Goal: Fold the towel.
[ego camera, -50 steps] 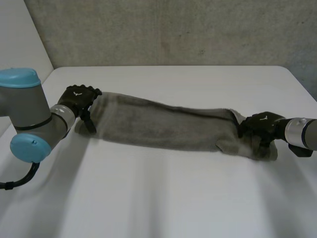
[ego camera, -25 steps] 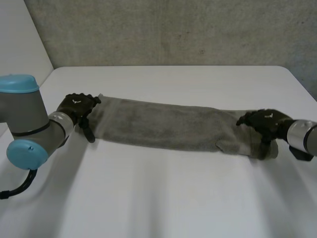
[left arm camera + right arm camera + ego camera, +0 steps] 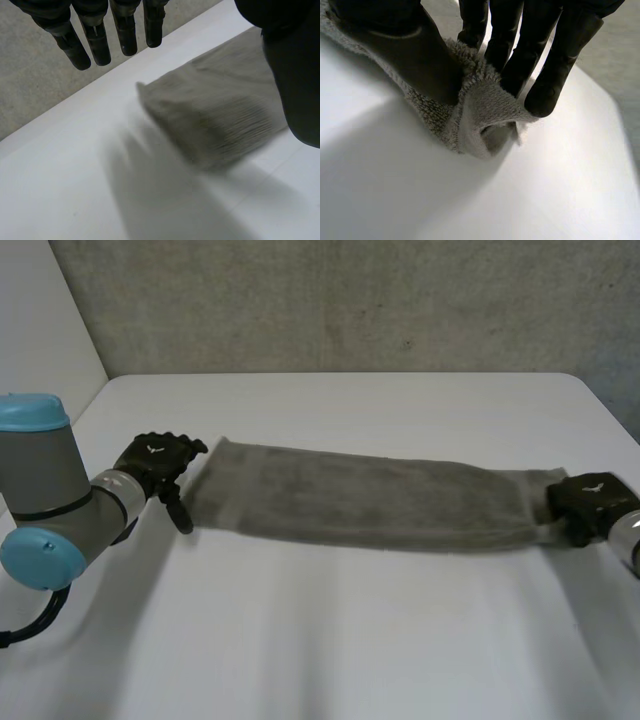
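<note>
Right hand (image 3: 588,502) grips the towel's (image 3: 370,498) short end, pinched between thumb and fingers (image 3: 540,75) — the pile bunched into a small roll at the fingertips. The towel lies stretched in a long band across the bench (image 3: 350,640), from that hand to the left hand (image 3: 155,458), which hangs just beside the other end, relaxed and holding nothing. To fold well, I judge the left hand should first take its end squarely across the edge. One end can then be lifted low and carried over to meet the other — edges matched, without pulling the band askew.
</note>
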